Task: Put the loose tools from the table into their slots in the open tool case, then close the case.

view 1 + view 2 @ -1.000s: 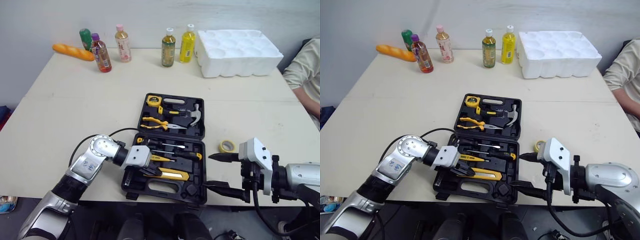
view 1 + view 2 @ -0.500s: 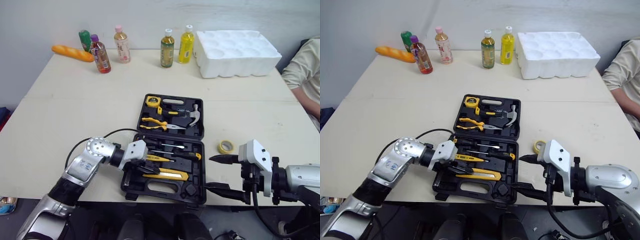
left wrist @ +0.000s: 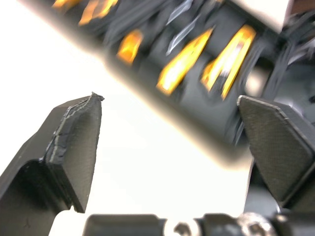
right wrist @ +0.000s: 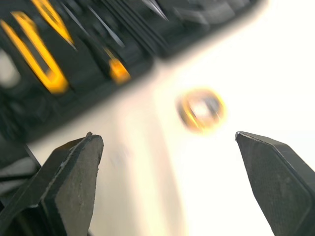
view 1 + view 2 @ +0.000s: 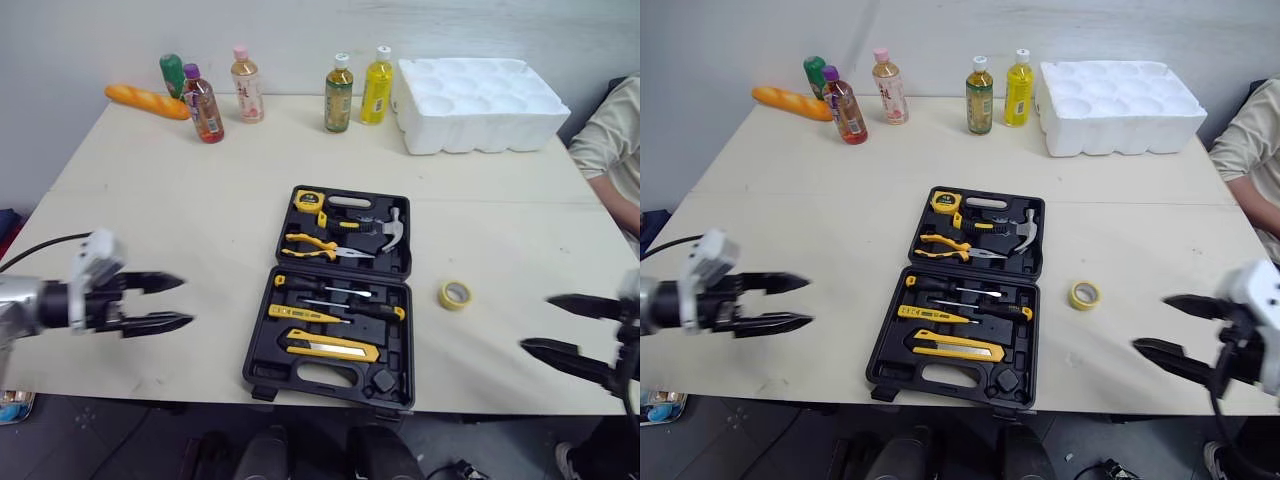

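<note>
Tool case (image 5: 398,265) lies open in the middle of the table (image 5: 150,200): its far half holds a tape measure (image 5: 307,199), pliers (image 5: 313,243) and a hammer (image 5: 382,228), and its near half holds screwdrivers (image 5: 332,293) and a yellow utility knife (image 5: 330,346). In the left eye view a loose yellow tape roll (image 5: 454,294) sits on the table just right of the case. The left gripper (image 5: 186,301) hangs released, jaws apart, well left of the case, and the right gripper (image 5: 537,322) is likewise spread and holding nothing, to the right of and nearer than the roll. Along the far edge stand bottles (image 5: 339,93), a bread loaf (image 5: 146,101) and a white foam tray (image 5: 480,90), and a person's sleeve (image 5: 610,140) shows at the right. The right eye view gives the same layout. In the left wrist view the two black fingers (image 3: 74,142) stand wide apart over bare table, with the case blurred beyond them. The right wrist view looks between its parted fingers (image 4: 69,172) at the tape roll, which lies apart from both pads beside a corner of the case.
</note>
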Controlling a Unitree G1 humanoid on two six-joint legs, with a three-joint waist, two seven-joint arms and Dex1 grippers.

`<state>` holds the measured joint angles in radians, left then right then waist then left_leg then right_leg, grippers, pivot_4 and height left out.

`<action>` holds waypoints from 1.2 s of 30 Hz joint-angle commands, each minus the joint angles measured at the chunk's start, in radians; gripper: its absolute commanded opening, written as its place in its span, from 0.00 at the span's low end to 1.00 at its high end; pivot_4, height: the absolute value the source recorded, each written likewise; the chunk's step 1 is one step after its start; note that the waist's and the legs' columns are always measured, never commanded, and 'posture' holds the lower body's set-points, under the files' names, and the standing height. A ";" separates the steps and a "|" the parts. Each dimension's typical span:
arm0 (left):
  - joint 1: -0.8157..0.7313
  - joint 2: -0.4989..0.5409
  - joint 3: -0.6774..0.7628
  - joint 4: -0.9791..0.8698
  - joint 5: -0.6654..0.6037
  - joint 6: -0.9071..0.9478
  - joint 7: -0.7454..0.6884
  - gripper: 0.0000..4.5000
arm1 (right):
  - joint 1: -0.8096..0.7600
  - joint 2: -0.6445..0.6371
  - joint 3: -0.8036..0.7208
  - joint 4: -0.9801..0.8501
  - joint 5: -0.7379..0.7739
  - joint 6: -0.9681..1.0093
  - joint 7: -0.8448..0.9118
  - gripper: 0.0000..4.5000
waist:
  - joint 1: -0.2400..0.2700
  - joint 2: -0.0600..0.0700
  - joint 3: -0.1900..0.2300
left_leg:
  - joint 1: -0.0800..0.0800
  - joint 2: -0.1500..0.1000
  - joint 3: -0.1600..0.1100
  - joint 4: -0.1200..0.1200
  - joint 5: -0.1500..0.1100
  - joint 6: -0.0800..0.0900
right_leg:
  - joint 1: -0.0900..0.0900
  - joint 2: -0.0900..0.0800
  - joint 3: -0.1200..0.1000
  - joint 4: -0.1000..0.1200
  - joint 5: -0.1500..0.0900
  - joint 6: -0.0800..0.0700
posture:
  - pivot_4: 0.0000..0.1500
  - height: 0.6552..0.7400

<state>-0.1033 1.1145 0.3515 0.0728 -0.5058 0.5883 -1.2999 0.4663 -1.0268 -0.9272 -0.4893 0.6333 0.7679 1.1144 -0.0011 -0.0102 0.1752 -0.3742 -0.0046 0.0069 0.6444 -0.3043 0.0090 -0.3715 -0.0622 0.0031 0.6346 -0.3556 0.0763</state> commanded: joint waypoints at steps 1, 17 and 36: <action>-0.053 0.017 0.032 0.130 0.058 -0.133 0.023 0.98 | -0.015 -0.008 -0.053 0.082 -0.054 -0.065 0.019 1.00 | 0.001 0.000 0.000 | 0.000 0.000 0.000 0.000 0.000 0.000 | 0.000 -0.001 0.000 0.000 0.000 -0.001 | 1.00 1.00; -0.125 -0.074 -0.031 0.104 0.044 -0.169 0.056 0.98 | -0.072 -0.012 0.014 0.123 -0.089 -0.122 0.026 1.00 | -0.004 -0.001 0.001 | -0.001 0.000 0.003 -0.012 0.001 -0.002 | -0.005 0.000 0.001 -0.004 -0.001 -0.001 | 1.00 1.00; -0.684 -0.472 -0.450 -0.193 -0.041 -0.060 0.031 0.98 | -1.089 -0.215 1.122 0.488 -0.446 -0.370 0.403 1.00 | -0.026 0.000 0.004 | -0.004 0.000 0.005 0.005 0.005 -0.007 | -0.006 0.004 0.003 0.010 0.000 0.000 | 1.00 1.00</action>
<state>-0.7775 0.6399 -0.0998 -0.0747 -0.5397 0.5435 -1.2593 -0.5891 -1.2384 0.1663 -0.0166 0.2357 0.4334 1.4638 -0.0268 -0.0102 0.1793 -0.3781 -0.0045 0.0122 0.6498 -0.2997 0.0024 -0.3776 -0.0585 0.0057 0.6446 -0.3556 0.0768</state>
